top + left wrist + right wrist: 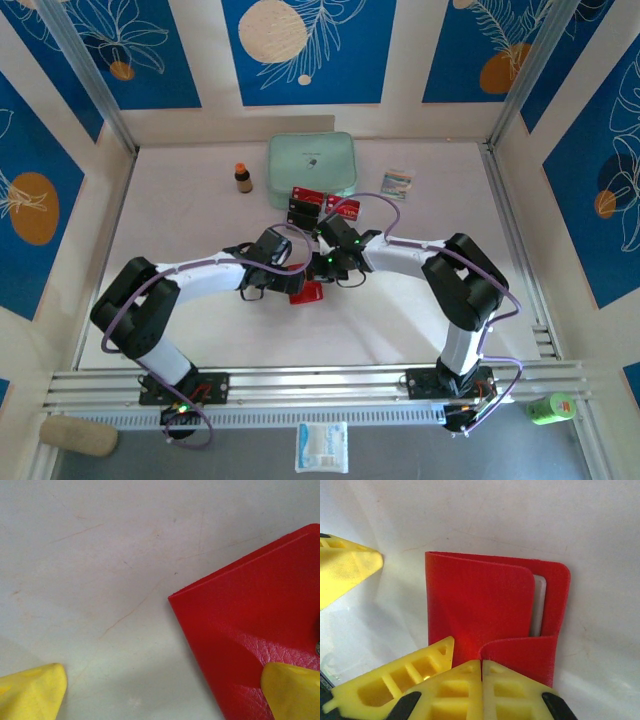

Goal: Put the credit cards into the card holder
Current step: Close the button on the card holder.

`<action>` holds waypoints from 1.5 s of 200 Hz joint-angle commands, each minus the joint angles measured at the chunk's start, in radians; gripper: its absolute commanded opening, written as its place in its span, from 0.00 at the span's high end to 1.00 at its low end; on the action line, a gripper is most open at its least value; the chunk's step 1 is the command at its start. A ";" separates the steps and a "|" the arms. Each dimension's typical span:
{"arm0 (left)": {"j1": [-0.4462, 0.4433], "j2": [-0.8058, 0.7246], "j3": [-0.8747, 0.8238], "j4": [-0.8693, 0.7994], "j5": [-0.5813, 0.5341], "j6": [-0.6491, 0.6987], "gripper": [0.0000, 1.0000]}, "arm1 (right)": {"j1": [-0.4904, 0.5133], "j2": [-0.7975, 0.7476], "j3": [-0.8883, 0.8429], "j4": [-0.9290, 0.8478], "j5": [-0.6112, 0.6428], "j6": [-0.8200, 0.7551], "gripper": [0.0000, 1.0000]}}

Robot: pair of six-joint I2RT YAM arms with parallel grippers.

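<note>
The card holder [307, 291] is a flat red wallet lying on the table between the two arms. In the right wrist view the card holder [480, 600] shows a pale pocket edge and a folded flap. My right gripper [481, 663] is shut, its tips pressed against that flap; I cannot tell whether it pinches anything. My left gripper [162, 692] is open, straddling the card holder's [250, 625] edge, with one yellow fingertip [292, 690] over the red leather and the other over bare table. Red and black credit cards [322, 204] lie in front of the mint-green case.
A mint-green case [311, 163] sits at the back centre. A small brown bottle [243, 178] stands to its left and a striped packet [398, 182] lies to its right. A green can [549, 408] and a white pack [322, 446] lie off the table in front.
</note>
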 commanded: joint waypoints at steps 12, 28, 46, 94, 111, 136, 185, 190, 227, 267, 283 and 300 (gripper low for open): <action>-0.010 0.034 -0.039 -0.056 -0.031 0.013 0.00 | 0.018 0.025 0.014 0.003 -0.034 0.007 1.00; -0.010 0.032 -0.039 -0.055 -0.029 0.013 0.00 | 0.018 0.030 0.011 -0.004 -0.030 0.010 1.00; -0.010 0.033 -0.037 -0.056 -0.031 0.013 0.00 | 0.017 0.040 0.004 -0.009 -0.029 0.011 1.00; -0.010 0.028 -0.036 -0.058 -0.029 0.011 0.00 | 0.026 0.059 -0.033 -0.026 -0.028 0.014 1.00; -0.010 0.028 -0.035 -0.057 -0.027 0.010 0.00 | 0.027 0.059 -0.048 -0.033 -0.021 0.016 1.00; -0.010 0.027 -0.034 -0.057 -0.027 0.010 0.00 | 0.030 0.058 -0.065 -0.044 -0.014 0.015 1.00; -0.010 0.025 -0.034 -0.054 -0.023 0.007 0.00 | 0.052 0.090 -0.060 -0.105 0.022 0.014 1.00; -0.010 0.025 -0.034 -0.052 -0.023 0.007 0.00 | 0.055 0.095 -0.059 -0.112 0.025 0.016 1.00; -0.010 0.020 -0.039 -0.049 -0.023 0.007 0.00 | 0.063 0.137 -0.064 -0.138 0.027 0.036 1.00; -0.010 0.008 -0.043 -0.047 -0.017 0.001 0.00 | 0.070 0.197 -0.044 -0.179 0.024 0.045 1.00; -0.010 -0.004 -0.043 -0.047 -0.011 -0.005 0.00 | 0.072 0.205 -0.051 -0.184 0.027 0.057 1.00; -0.010 -0.022 -0.041 -0.049 -0.006 -0.017 0.00 | 0.072 0.211 -0.064 -0.184 0.027 0.076 1.00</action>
